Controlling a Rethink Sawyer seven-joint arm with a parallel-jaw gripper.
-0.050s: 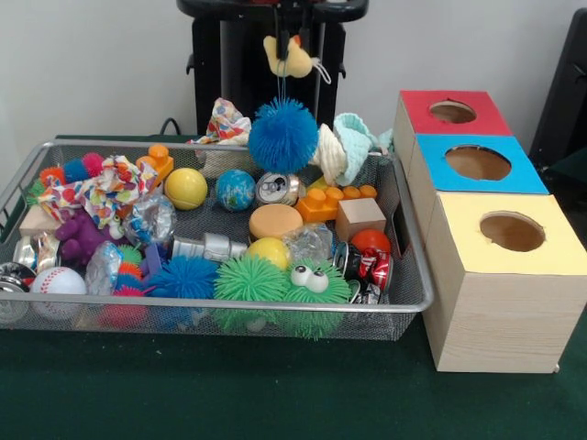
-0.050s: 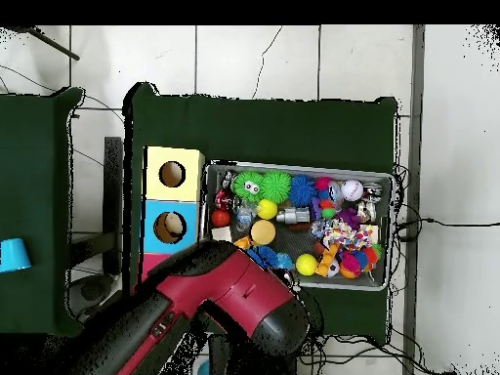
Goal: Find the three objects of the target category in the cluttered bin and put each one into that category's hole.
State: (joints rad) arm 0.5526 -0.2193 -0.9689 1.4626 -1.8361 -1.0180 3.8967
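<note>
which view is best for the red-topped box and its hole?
Front view. The red-topped box stands at the far end of the row of three, its round hole fully visible. In the overhead view the robot arm covers most of it; only a strip of red shows below the blue-topped box, and no hole.

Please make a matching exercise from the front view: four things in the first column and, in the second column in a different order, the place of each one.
Things:
1. blue fuzzy ball
2. baseball
3. yellow-topped box
4. green fuzzy toy with eyes

Places:
A. in the bin's near left corner
B. hanging above the bin's far side, under the gripper
C. against the bin's near wall, right of the middle
D. outside the bin, nearest of the three boxes

Pairs: 1-B, 2-A, 3-D, 4-C
</note>
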